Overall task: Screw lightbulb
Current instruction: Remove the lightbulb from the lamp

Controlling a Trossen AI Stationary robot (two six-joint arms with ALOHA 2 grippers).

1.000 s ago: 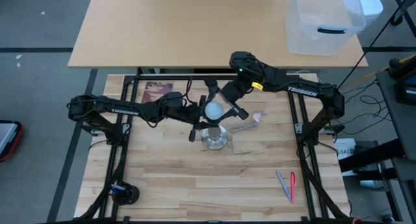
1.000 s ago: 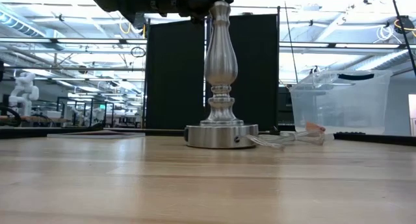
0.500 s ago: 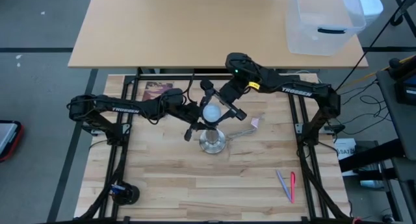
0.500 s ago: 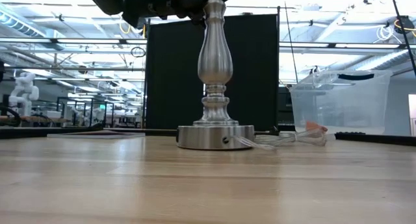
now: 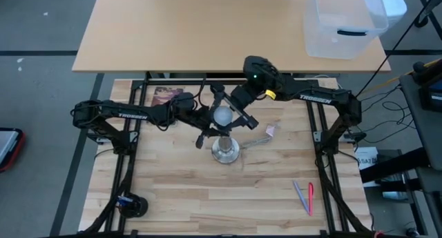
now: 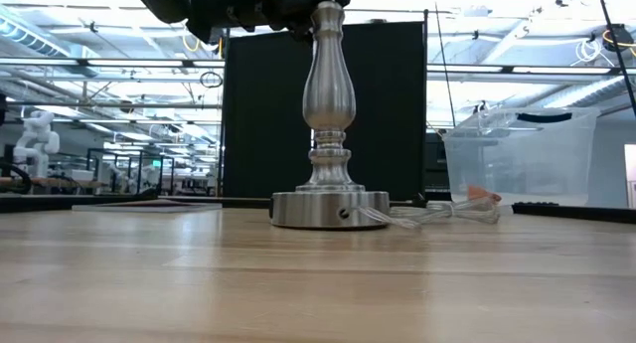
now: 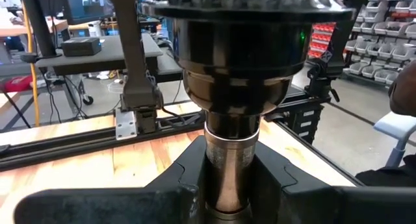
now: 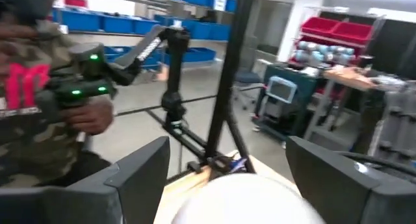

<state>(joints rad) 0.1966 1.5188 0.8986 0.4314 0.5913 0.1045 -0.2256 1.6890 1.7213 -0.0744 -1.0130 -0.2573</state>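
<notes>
Gripping the stand (image 7: 227, 165), left claw (image 7: 227, 185), wrist-view only.

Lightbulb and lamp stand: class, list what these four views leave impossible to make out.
- Lightbulb screw base: hidden in the high view by its globe; cut off by the right wrist view's bottom edge.
- Lamp stand socket top: cut off in the low view by the top edge and arms.
</notes>
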